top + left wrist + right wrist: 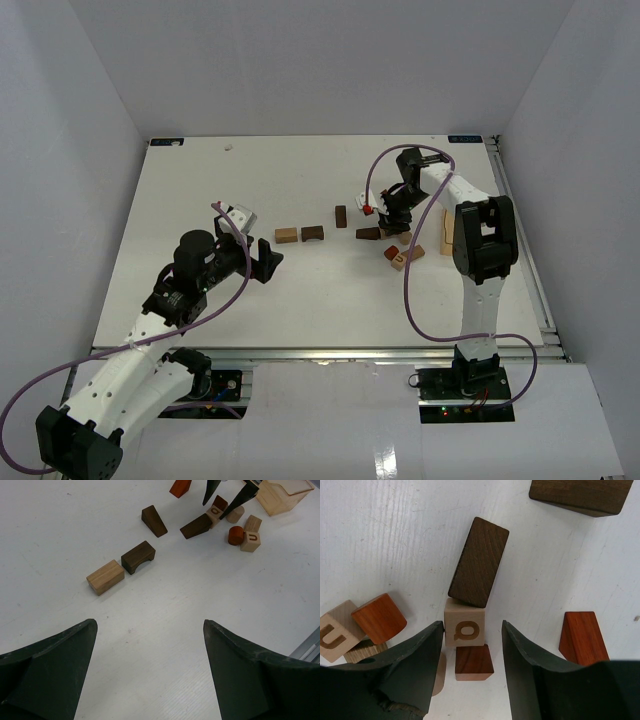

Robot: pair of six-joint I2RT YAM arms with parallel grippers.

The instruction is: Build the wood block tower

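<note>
right end effector (472, 630): open, we straddle the lettered cube (464, 626), likely to grip it for stacking | left end effector (149, 625): open, hovers well apart from that cube, leaving room

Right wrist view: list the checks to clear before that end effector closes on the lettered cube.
1. Target lettered cube sits between the right end effector fingers: ok.
2. Jaws open, gap visible beside the cube: ok.
3. Cube free of neighbours: not ok; dark brown block and reddish cube sit against it.
4. Idle left end effector open and well away: ok.
5. Finger height above the table: cannot tell.
</note>
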